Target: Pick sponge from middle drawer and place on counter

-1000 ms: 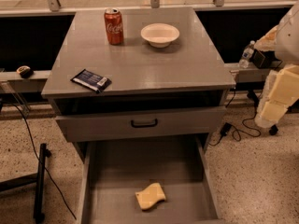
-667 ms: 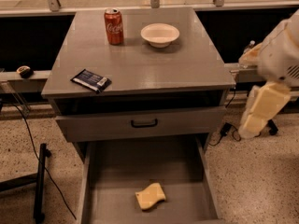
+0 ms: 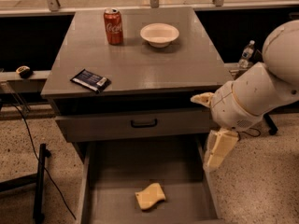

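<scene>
Against the back wall runs a dark ledge under a metal-framed window, and the grey drawer cabinet stands in front of it on a speckled stone floor (image 3: pixel 254 190). The counter (image 3: pixel 140 64) is smooth and faintly glossy. A red cola can (image 3: pixel 113 26) stands upright near its rear edge, with a white bowl (image 3: pixel 159 33) just to the can's right. A dark flat packet (image 3: pixel 90 80) lies at the front left corner.

Below the top, an upper drawer front (image 3: pixel 93 127) with a black handle (image 3: pixel 144 123) is closed. The middle drawer (image 3: pixel 117 171) is pulled far out toward me. The sponge (image 3: pixel 150 196) lies flat on its floor near the front, a little right of centre, apart from both side walls.

On the right, the white arm (image 3: pixel 266 83) reaches in from beside the cabinet. The gripper (image 3: pixel 203 132) hangs by the cabinet's front right corner, above the drawer's right wall and well apart from the sponge. Its two cream fingers (image 3: pixel 219 148) are spread apart with nothing between them.

A water bottle (image 3: pixel 246 55) stands on the ledge behind the arm. To the left, a black cable (image 3: pixel 28 129) trails down to the floor beside a black stand leg (image 3: pixel 39 181).
</scene>
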{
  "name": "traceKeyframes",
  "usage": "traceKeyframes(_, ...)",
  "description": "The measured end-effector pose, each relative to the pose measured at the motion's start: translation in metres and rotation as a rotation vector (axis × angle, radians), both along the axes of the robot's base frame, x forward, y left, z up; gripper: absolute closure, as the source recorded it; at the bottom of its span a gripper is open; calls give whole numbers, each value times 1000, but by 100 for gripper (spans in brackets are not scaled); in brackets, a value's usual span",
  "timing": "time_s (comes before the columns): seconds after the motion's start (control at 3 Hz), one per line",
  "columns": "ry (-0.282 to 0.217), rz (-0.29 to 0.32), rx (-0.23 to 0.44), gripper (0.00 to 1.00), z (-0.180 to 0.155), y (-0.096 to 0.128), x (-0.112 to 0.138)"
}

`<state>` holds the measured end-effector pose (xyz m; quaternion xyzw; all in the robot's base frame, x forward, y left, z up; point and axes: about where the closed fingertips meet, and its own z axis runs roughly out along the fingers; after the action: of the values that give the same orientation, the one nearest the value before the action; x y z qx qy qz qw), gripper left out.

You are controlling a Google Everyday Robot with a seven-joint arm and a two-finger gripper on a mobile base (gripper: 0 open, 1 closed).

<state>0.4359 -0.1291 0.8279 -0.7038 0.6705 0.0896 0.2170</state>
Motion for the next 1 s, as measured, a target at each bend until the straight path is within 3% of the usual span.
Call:
traceKeyframes(0.33,-22,-6,4,0,8,1,-2)
traceKeyframes(0.67,26,182,106,0,-83,78,-9)
traceKeyframes(1.0,-9,325,124,0,-157,133,3)
